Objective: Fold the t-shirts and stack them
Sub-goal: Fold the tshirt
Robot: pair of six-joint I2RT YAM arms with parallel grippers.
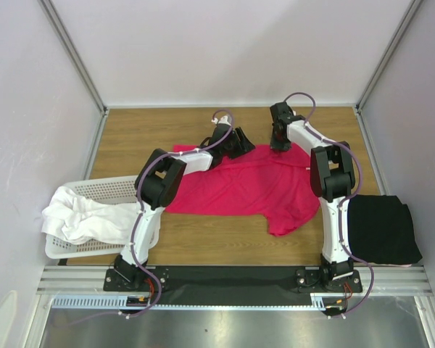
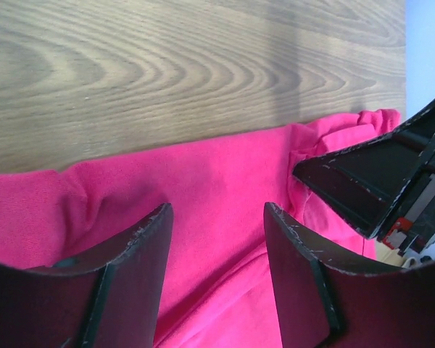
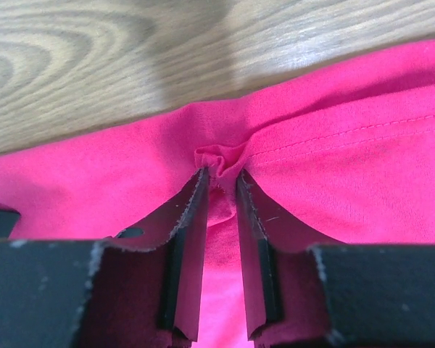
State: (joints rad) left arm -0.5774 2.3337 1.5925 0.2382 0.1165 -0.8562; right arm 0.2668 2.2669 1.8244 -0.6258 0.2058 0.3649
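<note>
The crimson-pink t-shirt (image 1: pixel 254 185) lies spread out in the middle of the table. Both grippers are at its far edge. My left gripper (image 1: pixel 237 142) hangs open just above the pink fabric (image 2: pixel 203 174), its fingers (image 2: pixel 148 246) apart and nothing pinched between them. A short way to its right, my right gripper (image 1: pixel 278 138) has its jaws nearly together on a small bunched fold of the shirt's hem (image 3: pixel 221 156). A folded black t-shirt (image 1: pixel 380 228) rests at the right front. White t-shirts (image 1: pixel 80 217) are heaped in the basket on the left.
The white perforated basket (image 1: pixel 105 187) stands at the left front, beside the left arm's base. Bare wooden table (image 1: pixel 167 127) runs behind the shirt up to the white back wall. The right gripper's body (image 2: pixel 377 181) shows in the left wrist view, close by.
</note>
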